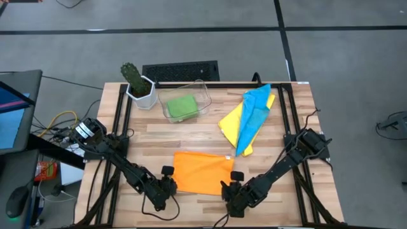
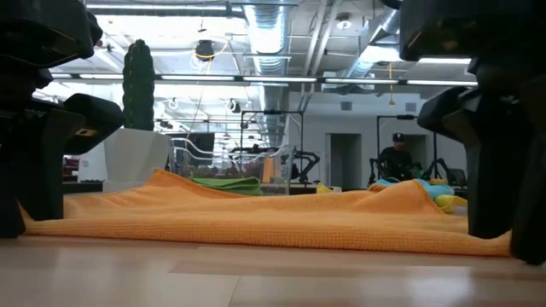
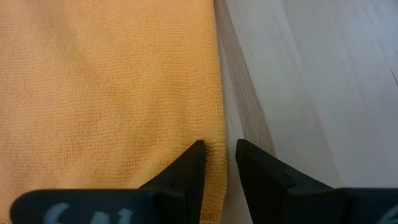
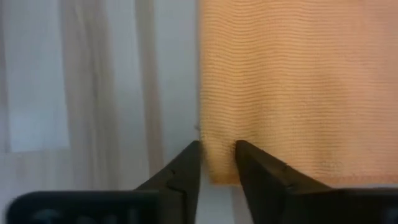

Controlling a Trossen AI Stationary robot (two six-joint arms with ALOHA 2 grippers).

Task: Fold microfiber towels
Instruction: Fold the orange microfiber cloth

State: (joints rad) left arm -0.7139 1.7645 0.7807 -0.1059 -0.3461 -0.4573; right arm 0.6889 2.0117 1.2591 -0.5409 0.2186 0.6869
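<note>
The orange towel (image 1: pixel 202 172) lies spread flat on the table's near middle; in the low view (image 2: pixel 256 217) it is a low, rumpled sheet. My left gripper (image 1: pixel 167 186) stands at its near left corner, part open over the edge. My right gripper (image 1: pixel 233 190) stands at its near right corner, closing on the edge there. The green towel (image 1: pixel 183 106) lies folded inside a clear bin. The light blue towel (image 1: pixel 253 114) lies crumpled over the yellow towel (image 1: pixel 232 121) at the far right. My left gripper has the orange towel's side edge (image 3: pixel 216 163) between its two fingers, close to the near left corner, coming from above. The towel lies on the table, slack. My right gripper is closing on the towel's edge at the near right corner (image 4: pixel 219 163) with its two fingers, coming from above. The towel lies on the table there too.
A cactus in a white pot (image 1: pixel 138 86) stands at the far left beside the clear bin (image 1: pixel 202 95). A dark grille (image 1: pixel 181 70) lies beyond the table's far edge. Bare wood shows between the orange towel and the bin (image 1: pixel 184 137).
</note>
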